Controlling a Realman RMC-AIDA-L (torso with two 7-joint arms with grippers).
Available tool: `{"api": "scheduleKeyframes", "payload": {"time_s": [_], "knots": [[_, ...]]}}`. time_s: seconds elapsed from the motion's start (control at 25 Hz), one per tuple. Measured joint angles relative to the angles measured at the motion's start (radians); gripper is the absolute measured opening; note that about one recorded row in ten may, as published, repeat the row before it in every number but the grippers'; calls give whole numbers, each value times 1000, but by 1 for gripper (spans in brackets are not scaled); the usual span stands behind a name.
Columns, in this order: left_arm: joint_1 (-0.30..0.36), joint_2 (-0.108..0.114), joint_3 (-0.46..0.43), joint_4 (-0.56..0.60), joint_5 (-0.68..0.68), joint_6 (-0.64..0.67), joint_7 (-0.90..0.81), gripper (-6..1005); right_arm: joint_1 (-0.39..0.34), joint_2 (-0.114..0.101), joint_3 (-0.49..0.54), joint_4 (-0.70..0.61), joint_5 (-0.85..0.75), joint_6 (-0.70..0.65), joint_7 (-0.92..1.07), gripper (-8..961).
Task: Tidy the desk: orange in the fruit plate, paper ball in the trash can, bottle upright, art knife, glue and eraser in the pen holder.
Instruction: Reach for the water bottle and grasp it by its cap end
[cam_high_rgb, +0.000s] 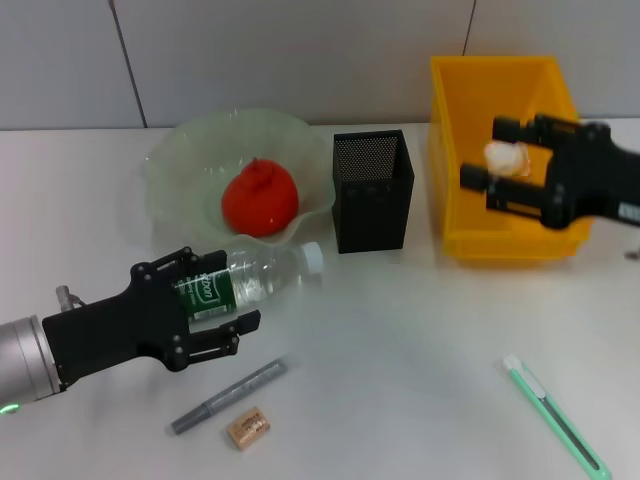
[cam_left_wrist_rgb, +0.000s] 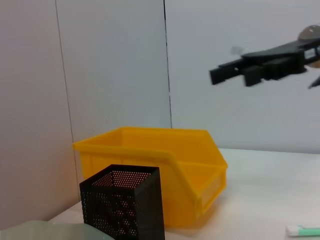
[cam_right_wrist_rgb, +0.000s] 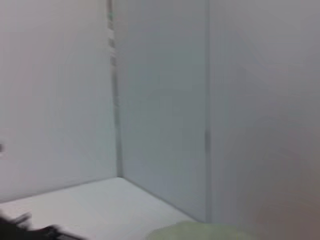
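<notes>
**Two hands busy: paper ball over the bin, bottle below the gripper**

On a white counter (cam_high_rgb: 400, 330) before grey wall panels, the right hand (cam_high_rgb: 497, 172) hangs over the yellow trash can (cam_high_rgb: 460, 150), its fingers closed on the paper ball (cam_high_rgb: 506, 156). It should spread them only while squarely above the opening. The left hand (cam_high_rgb: 215, 300) hangs over the lying bottle (cam_high_rgb: 255, 278) beside the fruit plate (cam_high_rgb: 180, 160), which holds the orange (cam_high_rgb: 259, 198). Best pivot the bottle slowly, cap upward, clear of the pen holder (cam_high_rgb: 372, 190).

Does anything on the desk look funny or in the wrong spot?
Yes. The bottle lies on its side below the left gripper's fingers instead of standing. The eraser, glue and knife lie loose on the desk, outside the black holder.
</notes>
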Motion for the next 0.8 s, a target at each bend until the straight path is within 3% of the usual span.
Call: {"api": "scheduleKeyframes", "payload": {"time_s": [0.44, 0.8], "knots": [[5, 1, 2, 0, 0, 11, -1, 815, -10, -7, 136, -213, -8, -273, -239, 694], [5, 0, 3, 0, -1, 14, -4, 815, -14, -9, 166, -247, -46, -276, -251, 695]]}}
